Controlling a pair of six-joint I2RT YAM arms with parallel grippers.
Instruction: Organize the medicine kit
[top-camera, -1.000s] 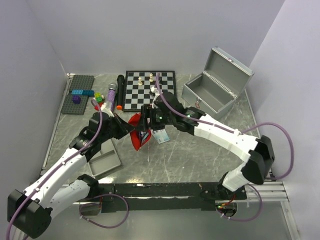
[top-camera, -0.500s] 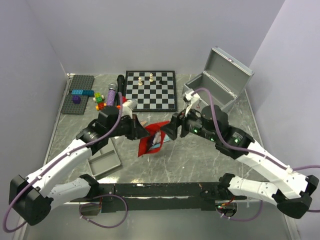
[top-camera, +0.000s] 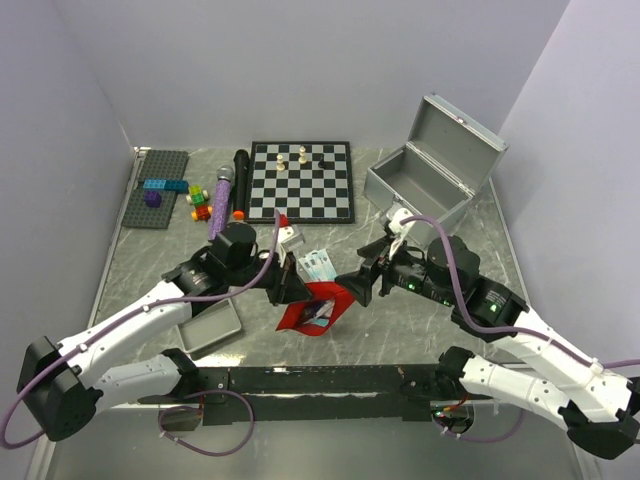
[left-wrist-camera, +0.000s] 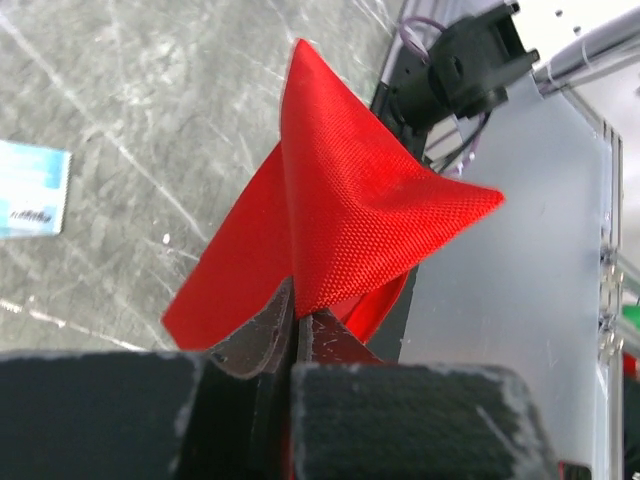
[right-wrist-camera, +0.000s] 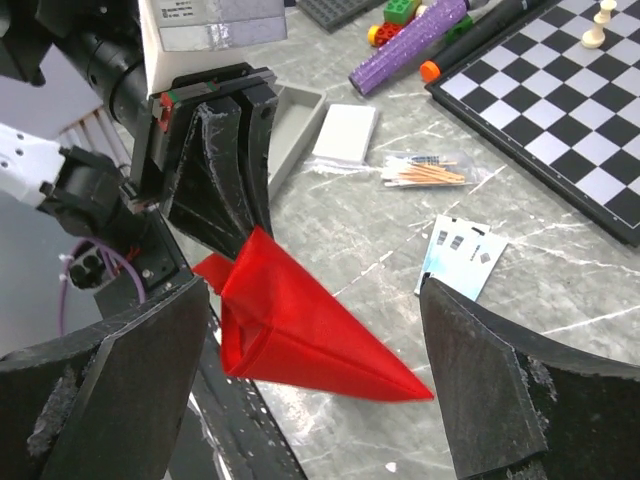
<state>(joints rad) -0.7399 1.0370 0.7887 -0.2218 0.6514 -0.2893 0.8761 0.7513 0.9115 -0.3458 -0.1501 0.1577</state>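
The medicine kit (top-camera: 418, 188), a silver-grey metal case, stands at the back right with its lid up. My left gripper (top-camera: 289, 284) is shut on a corner of a red fabric pouch (top-camera: 316, 308), which hangs from it above the table's near middle. In the left wrist view the fingers (left-wrist-camera: 262, 335) pinch the pouch (left-wrist-camera: 345, 205) tightly. My right gripper (top-camera: 353, 286) faces the pouch from the right and is open. Its view shows the pouch (right-wrist-camera: 300, 330) between its wide fingers (right-wrist-camera: 485, 375), touching neither, with the left gripper (right-wrist-camera: 215, 175) behind.
A light-blue packet (top-camera: 318, 263) lies just behind the pouch. A grey tray (top-camera: 208, 328) sits front left. Further back lie a white pad (right-wrist-camera: 345, 130) and a bag of small sticks (right-wrist-camera: 430, 172). At the back are a chessboard (top-camera: 300, 180), a purple cylinder (top-camera: 221, 194) and a brick plate (top-camera: 157, 186).
The left gripper has carried the red pouch right and toward the near edge. The right arm has swung back to the right, and its jaws have widened.
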